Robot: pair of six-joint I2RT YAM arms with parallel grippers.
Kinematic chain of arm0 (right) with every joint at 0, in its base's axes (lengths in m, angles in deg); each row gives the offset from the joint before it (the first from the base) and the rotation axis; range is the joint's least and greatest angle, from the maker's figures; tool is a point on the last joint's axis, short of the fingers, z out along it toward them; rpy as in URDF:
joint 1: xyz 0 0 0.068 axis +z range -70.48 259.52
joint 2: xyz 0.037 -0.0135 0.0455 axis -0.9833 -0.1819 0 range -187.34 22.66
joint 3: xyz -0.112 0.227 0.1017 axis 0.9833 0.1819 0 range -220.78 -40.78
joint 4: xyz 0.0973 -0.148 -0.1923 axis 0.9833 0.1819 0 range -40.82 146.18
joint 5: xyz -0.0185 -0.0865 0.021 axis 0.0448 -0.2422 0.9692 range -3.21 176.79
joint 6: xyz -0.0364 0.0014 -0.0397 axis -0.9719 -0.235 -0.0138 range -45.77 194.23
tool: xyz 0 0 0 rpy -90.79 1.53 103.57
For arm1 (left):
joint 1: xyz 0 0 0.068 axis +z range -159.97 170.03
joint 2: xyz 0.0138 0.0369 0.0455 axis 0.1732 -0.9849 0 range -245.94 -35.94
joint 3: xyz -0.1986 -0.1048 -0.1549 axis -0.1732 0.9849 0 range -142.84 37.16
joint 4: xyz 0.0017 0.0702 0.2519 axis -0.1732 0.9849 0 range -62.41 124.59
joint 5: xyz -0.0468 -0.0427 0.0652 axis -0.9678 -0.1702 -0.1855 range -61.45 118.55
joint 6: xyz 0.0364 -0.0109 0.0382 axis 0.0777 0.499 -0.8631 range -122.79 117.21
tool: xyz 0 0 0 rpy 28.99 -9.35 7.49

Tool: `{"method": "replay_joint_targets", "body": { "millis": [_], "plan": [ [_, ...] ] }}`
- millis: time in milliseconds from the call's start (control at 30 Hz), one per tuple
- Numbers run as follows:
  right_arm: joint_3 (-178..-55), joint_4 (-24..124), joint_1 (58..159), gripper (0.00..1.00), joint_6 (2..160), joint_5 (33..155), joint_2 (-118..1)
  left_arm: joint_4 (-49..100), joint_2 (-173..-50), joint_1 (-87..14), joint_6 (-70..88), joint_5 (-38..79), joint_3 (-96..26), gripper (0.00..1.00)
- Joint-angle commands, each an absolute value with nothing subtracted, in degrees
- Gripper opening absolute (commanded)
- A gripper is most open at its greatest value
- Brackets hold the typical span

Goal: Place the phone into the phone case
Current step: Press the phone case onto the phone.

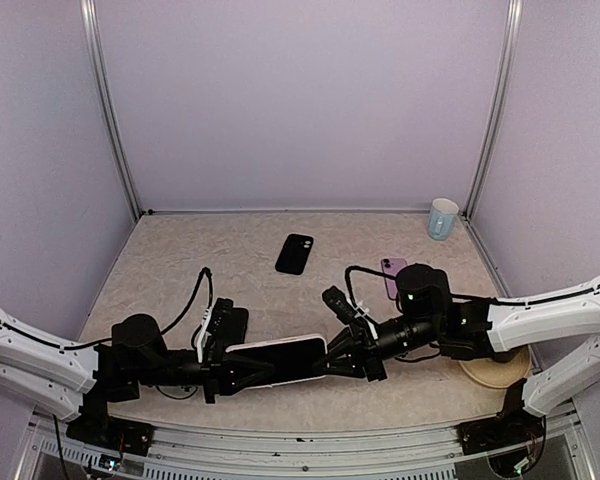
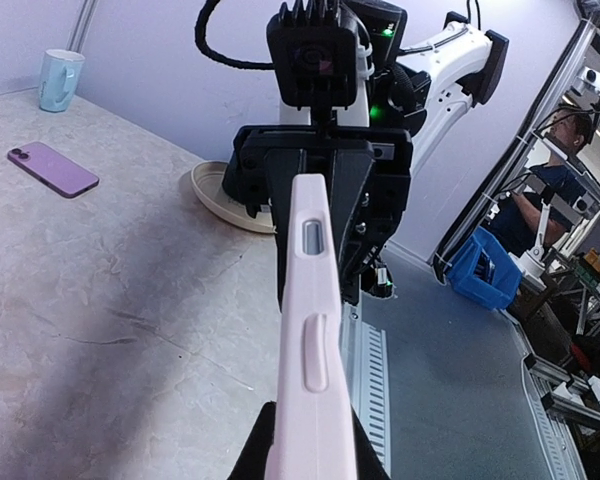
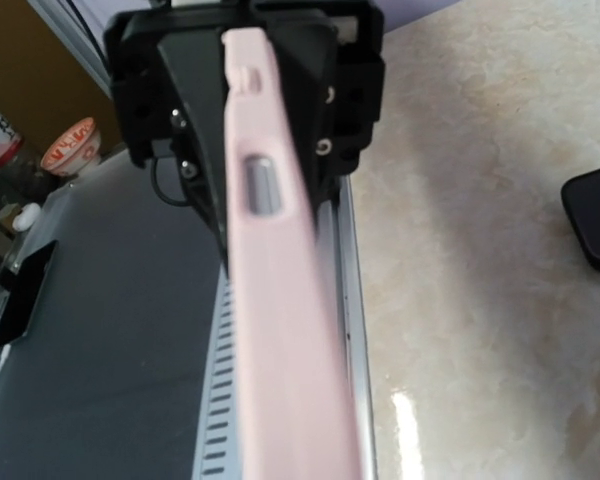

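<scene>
Both grippers hold the pale pink phone case (image 1: 276,360) level above the table's near edge. My left gripper (image 1: 230,372) is shut on its left end, with the case edge (image 2: 313,330) running away from that camera. My right gripper (image 1: 325,362) is shut on the right end, and the case (image 3: 280,330) runs down the middle of its view and hides its own fingertips. In each wrist view the other arm's gripper (image 2: 325,190) (image 3: 245,100) clamps the far end. A purple phone (image 1: 391,275) (image 2: 52,168) lies flat on the table behind the right arm, untouched.
A black phone-shaped slab (image 1: 294,253) (image 3: 595,230) lies mid-table. A light blue mug (image 1: 443,218) (image 2: 58,78) stands at the back right corner. A beige dish (image 1: 495,370) (image 2: 220,195) sits under the right arm. A metal rail (image 3: 350,330) runs along the table's near edge.
</scene>
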State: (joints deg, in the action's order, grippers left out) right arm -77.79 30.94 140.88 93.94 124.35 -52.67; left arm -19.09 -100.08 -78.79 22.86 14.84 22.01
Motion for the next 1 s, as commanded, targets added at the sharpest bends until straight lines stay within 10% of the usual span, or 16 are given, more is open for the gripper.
{"method": "replay_joint_targets", "body": {
  "millis": [0, 200, 467, 967],
  "plan": [
    [-80.59, 32.86, 140.98, 0.0, 93.31, 121.76, -53.54, -24.11, -99.83, -78.79, 22.82, 15.61, 21.43, 0.06],
    [-80.99, 36.32, 140.96, 0.0, 90.44, 117.75, -51.13, -23.83, -99.99, -78.79, 22.79, 15.72, 21.43, 0.02],
    [-80.93, 45.71, 141.04, 0.96, 79.87, 110.23, -43.27, -23.61, -100.18, -78.63, 22.78, 15.34, 21.34, 0.0],
    [-80.69, 51.37, 150.56, 1.0, 58.55, 86.6, -39.32, -20.65, -102.6, -77.71, 25.09, 12.89, 18.83, 0.0]
  ]
}}
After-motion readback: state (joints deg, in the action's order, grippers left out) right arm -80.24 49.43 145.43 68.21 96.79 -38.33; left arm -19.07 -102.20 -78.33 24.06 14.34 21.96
